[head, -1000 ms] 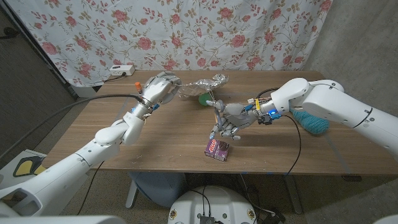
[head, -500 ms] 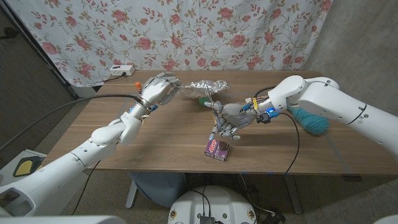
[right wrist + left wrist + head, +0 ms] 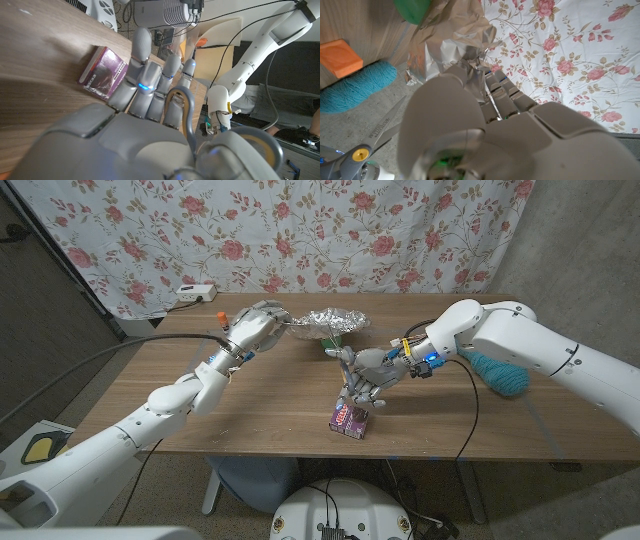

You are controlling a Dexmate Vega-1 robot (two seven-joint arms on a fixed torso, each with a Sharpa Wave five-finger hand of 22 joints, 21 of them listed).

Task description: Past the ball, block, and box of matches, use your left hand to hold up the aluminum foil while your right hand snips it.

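Left hand gripping crumpled aluminum foil, lifting it clear of the desk for cutting. Right hand clutching scissors near the matchbox, approaching the foil.

The aluminum foil hangs over the far middle of the tabletop, with the ball apparently just beneath. The box of matches lies near, the yarn far right.

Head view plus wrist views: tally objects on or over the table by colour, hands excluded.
Silver crumpled aluminium foil: 1
Green round ball: 1
Orange square block: 1
Teal yarn skein: 1
Purple cardboard matchbox: 1
Grey metal scissors: 1
White power strip: 1
Small orange-capped object: 1
Total: 8
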